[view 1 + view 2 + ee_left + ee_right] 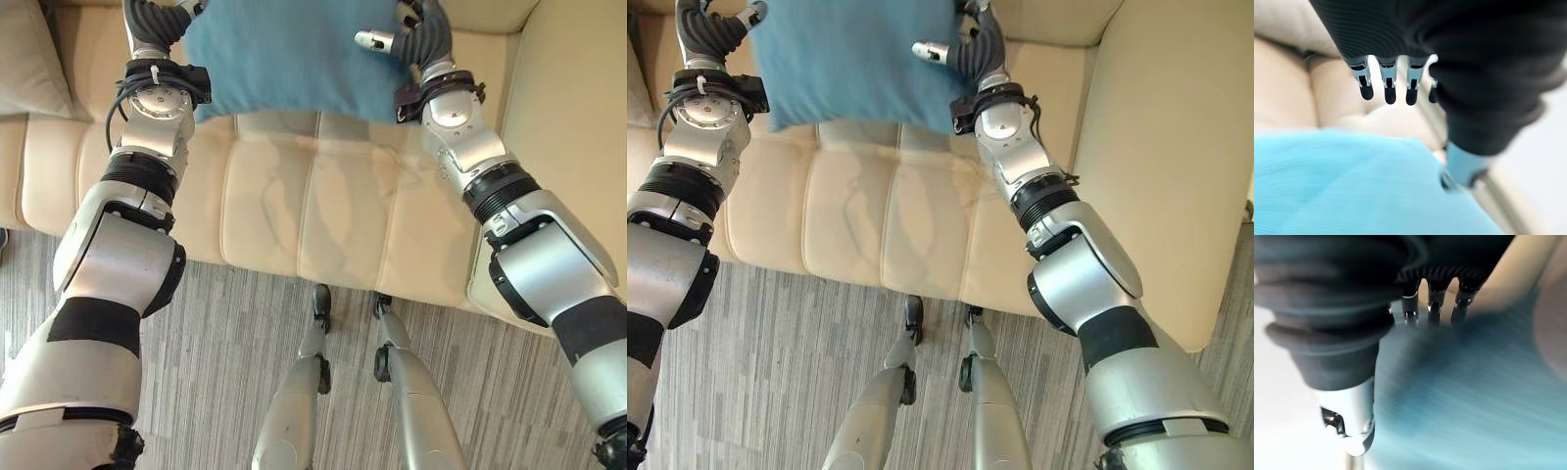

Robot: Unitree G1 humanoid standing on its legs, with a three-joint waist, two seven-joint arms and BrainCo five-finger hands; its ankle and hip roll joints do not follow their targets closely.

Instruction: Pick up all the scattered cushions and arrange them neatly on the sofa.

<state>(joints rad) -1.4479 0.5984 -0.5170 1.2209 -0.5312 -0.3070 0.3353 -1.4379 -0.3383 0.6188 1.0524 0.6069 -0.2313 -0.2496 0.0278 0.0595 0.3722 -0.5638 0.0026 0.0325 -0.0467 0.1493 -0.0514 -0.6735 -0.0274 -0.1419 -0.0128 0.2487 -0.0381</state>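
A teal-blue cushion [284,59] rests on the back of the cream sofa seat [313,215], released between my two open hands. My left hand [157,20] is open beside its left edge. In the left wrist view its fingers [1390,90] reach straight past the cushion [1352,186] and the thumb [1462,169] lies by the fabric. My right hand [426,34] is at the cushion's right edge, its thumb [377,39] lying over the front face. The right wrist view shows straight fingers [1434,308] against the blue cloth [1474,396].
A beige cushion [29,59] leans against the sofa back at the far left. The sofa's wide armrest [578,117] rises on the right. Grey striped floor [225,333] runs in front of the sofa.
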